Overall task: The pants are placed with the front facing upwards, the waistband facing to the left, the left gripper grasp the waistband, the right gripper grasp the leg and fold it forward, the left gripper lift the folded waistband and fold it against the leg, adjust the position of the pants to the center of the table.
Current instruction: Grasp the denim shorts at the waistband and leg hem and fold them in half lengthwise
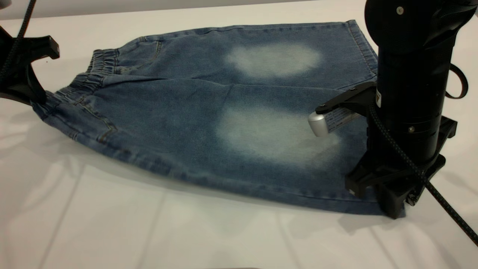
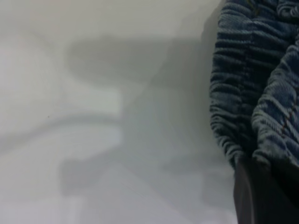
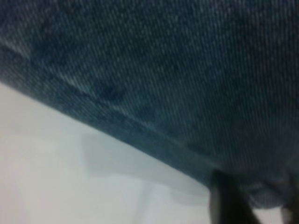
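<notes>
**Both Claws Set, No Fold Yet**

The right gripper (image 1: 388,207) stands at the near leg (image 1: 283,160) hem, seemingly clamped on it; one pair of pants (image 1: 224,112) lies flat on the table (image 1: 149,224); the left gripper (image 1: 37,98) pinches the waistband (image 2: 243,93); both folds remain; two grippers, two faded ovals.

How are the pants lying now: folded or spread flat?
Spread flat: the pants show both faded ovals side by side, with neither leg folded over.
</notes>
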Action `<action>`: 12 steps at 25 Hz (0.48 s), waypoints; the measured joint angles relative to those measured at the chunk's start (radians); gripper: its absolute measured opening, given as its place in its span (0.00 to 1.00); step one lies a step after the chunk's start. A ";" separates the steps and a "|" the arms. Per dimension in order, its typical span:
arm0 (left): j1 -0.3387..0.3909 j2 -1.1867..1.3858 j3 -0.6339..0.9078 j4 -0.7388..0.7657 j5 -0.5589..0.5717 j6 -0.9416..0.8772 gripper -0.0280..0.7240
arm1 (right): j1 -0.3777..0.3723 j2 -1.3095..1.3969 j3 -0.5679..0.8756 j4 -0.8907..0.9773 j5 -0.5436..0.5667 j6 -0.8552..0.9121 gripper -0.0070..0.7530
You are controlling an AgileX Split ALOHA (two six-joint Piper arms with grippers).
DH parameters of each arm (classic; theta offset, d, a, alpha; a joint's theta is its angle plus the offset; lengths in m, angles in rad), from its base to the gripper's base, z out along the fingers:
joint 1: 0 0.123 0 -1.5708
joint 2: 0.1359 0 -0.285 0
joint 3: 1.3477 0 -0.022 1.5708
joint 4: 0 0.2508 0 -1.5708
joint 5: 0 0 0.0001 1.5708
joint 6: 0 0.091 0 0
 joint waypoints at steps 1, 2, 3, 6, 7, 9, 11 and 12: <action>0.000 0.000 0.000 0.000 0.001 0.000 0.09 | 0.000 0.000 0.000 -0.009 0.000 0.000 0.16; 0.000 0.000 0.000 0.000 0.001 0.000 0.09 | -0.001 0.001 0.000 -0.014 0.001 0.000 0.11; 0.000 0.000 0.000 0.000 0.001 0.000 0.09 | -0.001 0.001 0.000 -0.015 0.002 0.000 0.09; 0.000 0.000 0.000 0.000 0.001 0.000 0.09 | -0.001 -0.008 0.000 -0.014 0.004 0.000 0.07; 0.000 0.000 0.000 0.000 0.002 0.000 0.09 | -0.001 -0.016 0.000 -0.011 0.003 -0.002 0.06; 0.000 0.000 0.000 0.000 0.001 0.000 0.09 | -0.001 -0.037 0.010 0.009 -0.008 -0.004 0.06; 0.000 0.000 0.000 0.000 -0.007 -0.002 0.09 | 0.000 -0.079 0.015 0.028 -0.023 -0.006 0.06; 0.000 0.000 0.000 0.000 -0.017 -0.006 0.09 | 0.000 -0.117 0.015 0.029 -0.028 -0.006 0.06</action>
